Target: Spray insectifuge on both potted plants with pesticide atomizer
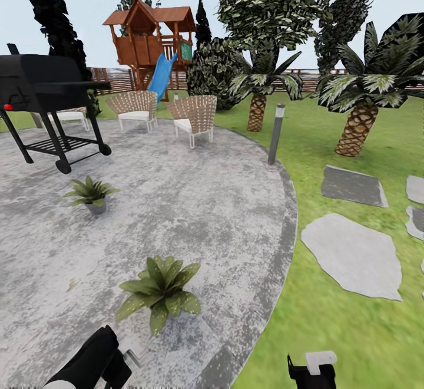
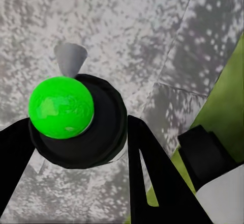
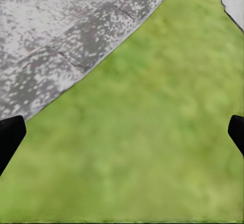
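The pesticide atomizer (image 2: 76, 117), a round black body with a bright green cap and a grey cone nozzle, sits between the black fingers (image 2: 152, 183) of my left gripper (image 2: 81, 147), which is shut on it above the grey paving. In the head view the left gripper (image 1: 109, 361) hangs low at the bottom left, just short of the nearer potted plant (image 1: 160, 292). The second potted plant (image 1: 91, 191) stands farther back to the left. My right gripper (image 1: 312, 370) is open over the lawn, its fingertips (image 3: 10, 135) wide apart with nothing between them.
A black grill (image 1: 44, 103) stands at the back left of the round paving (image 1: 206, 212). Wicker chairs (image 1: 194, 118) sit behind it, a grey lamp post (image 1: 276, 132) at its edge. Palms (image 1: 359, 112) and stepping stones (image 1: 353, 256) lie on the lawn to the right.
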